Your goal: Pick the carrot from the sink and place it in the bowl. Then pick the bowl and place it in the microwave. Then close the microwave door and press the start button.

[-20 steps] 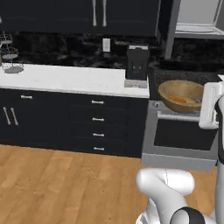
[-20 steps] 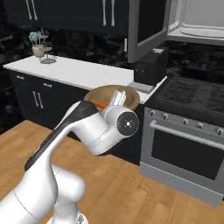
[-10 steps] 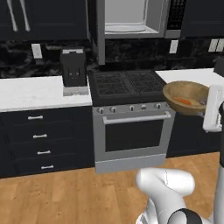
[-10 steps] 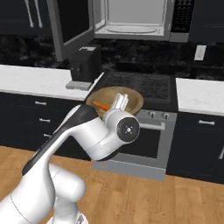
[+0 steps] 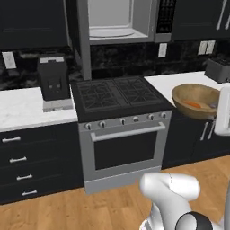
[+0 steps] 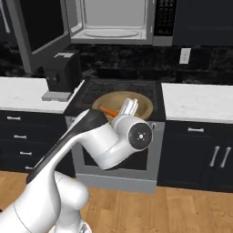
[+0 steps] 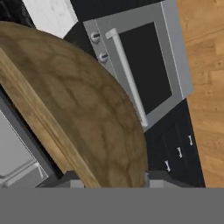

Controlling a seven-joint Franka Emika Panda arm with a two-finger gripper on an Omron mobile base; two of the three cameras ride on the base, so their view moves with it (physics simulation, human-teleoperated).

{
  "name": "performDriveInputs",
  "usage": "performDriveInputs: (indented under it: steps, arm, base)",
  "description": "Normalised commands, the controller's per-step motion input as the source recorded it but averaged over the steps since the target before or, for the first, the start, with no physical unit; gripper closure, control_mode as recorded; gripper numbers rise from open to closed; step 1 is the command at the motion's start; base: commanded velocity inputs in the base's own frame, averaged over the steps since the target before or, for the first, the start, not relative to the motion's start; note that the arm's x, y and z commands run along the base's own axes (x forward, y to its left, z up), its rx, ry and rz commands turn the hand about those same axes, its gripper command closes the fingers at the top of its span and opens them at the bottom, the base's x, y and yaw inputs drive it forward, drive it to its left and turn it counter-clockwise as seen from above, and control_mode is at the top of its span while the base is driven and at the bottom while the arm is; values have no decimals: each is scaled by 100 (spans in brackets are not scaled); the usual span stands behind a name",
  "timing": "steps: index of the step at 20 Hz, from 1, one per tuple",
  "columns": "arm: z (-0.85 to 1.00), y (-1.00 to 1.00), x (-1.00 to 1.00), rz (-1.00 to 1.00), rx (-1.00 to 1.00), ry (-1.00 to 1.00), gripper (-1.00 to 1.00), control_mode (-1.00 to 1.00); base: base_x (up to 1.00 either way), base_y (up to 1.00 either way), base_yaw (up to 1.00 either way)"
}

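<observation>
The tan wooden bowl (image 5: 194,96) hangs in the air, level, in front of the stove's right front corner. The orange carrot (image 5: 193,104) lies inside it. My gripper (image 5: 216,108) is shut on the bowl's rim, at its right side in the left base view. From the right base, the bowl (image 6: 119,102) with the carrot (image 6: 109,111) shows just behind my gripper (image 6: 129,107). In the hand view the bowl's underside (image 7: 78,109) runs down between the fingertips (image 7: 70,177). Above the stove the microwave (image 6: 113,20) stands with its door (image 6: 38,29) swung open to the left. The sink is out of view.
Below the bowl are a black stove (image 5: 117,94) and its oven door (image 5: 126,150). A black coffee machine (image 5: 54,81) stands on the white counter to the left, a toaster (image 5: 218,69) on the counter to the right. The microwave's dark control strip (image 6: 163,20) is right of the cavity.
The base has driven on, so the whole scene has slid: stove and microwave now face me. The bowl with the carrot has stayed in my gripper.
</observation>
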Motion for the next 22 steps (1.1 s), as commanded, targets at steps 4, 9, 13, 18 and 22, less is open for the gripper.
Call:
performDriveInputs:
  steps: [4, 9, 13, 18, 22]
  arm:
    - [0, 0, 0, 0, 0, 0, 100, 100]
    - [0, 0, 0, 0, 0, 0, 100, 100]
    - [0, 0, 0, 0, 0, 0, 100, 100]
    - [0, 0, 0, 0, 0, 0, 100, 100]
    - [0, 0, 0, 0, 0, 0, 100, 100]
  base:
    - [51, 0, 0]
    - [48, 0, 0]
    - [42, 0, 0]
    - [44, 0, 4]
    - [52, 0, 8]
